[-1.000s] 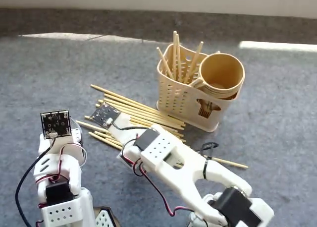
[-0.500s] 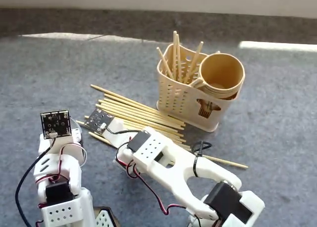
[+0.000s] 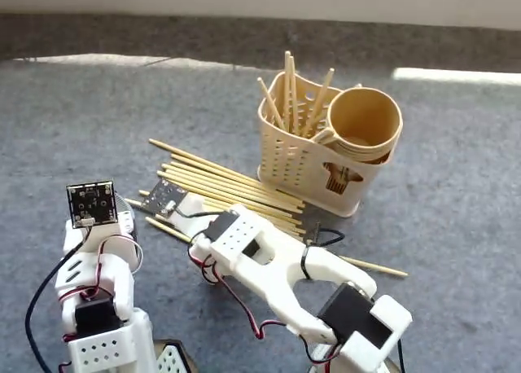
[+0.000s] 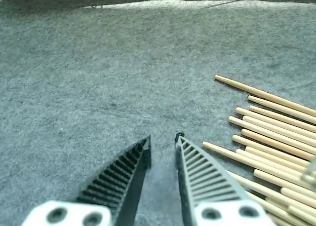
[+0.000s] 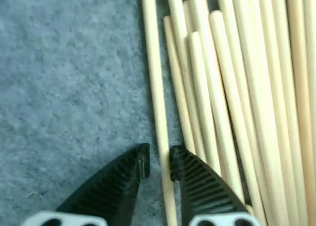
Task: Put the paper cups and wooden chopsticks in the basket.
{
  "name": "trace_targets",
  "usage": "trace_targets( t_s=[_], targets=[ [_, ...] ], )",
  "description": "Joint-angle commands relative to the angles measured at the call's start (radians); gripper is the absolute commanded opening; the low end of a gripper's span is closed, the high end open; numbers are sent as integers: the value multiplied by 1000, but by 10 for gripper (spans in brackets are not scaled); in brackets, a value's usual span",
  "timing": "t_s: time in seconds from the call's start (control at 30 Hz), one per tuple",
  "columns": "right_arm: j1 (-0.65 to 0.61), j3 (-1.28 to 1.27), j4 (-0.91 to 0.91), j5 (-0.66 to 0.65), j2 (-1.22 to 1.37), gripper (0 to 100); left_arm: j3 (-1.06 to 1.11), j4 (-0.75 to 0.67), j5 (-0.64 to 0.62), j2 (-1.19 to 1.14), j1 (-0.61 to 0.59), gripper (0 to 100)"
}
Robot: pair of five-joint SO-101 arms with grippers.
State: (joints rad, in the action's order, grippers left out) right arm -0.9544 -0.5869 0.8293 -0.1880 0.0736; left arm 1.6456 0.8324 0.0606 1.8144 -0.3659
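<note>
High view: over the last second the right arm point(image 3: 269, 259) has lowered a little to the loose wooden chopsticks point(image 3: 236, 190), with hardly any sideways movement. I judge this to be positioning for another pick. The paper cups point(image 3: 364, 122) already sit nested in the basket with several sticks upright beside them, so only the loose pile on the tabletop point(image 3: 98, 129) remains. Left wrist view: the left gripper point(image 4: 163, 139) hangs just over bare tabletop, fingers slightly apart and empty, with the pile close beside one finger but not touching. Right wrist view: the right gripper point(image 5: 157, 154) straddles the outermost chopstick point(image 5: 154, 78), which runs between the fingers. They stand narrowly apart, with a gap showing on one side, so it is not yet clamped.
</note>
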Motion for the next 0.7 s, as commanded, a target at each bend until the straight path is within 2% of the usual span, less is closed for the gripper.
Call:
trace_targets(
  t_s=[0.0, 0.2, 0.67],
  targets=[
    [18, 27, 15, -11, 4, 5, -16, -17, 9, 2, 16, 95],
    [73, 22, 120, -11, -85, 6, -15, -17, 9, 2, 16, 95],
    [81, -199, 145, -3, -638, 6, -12, -18, 9, 2, 19, 95]
  ],
)
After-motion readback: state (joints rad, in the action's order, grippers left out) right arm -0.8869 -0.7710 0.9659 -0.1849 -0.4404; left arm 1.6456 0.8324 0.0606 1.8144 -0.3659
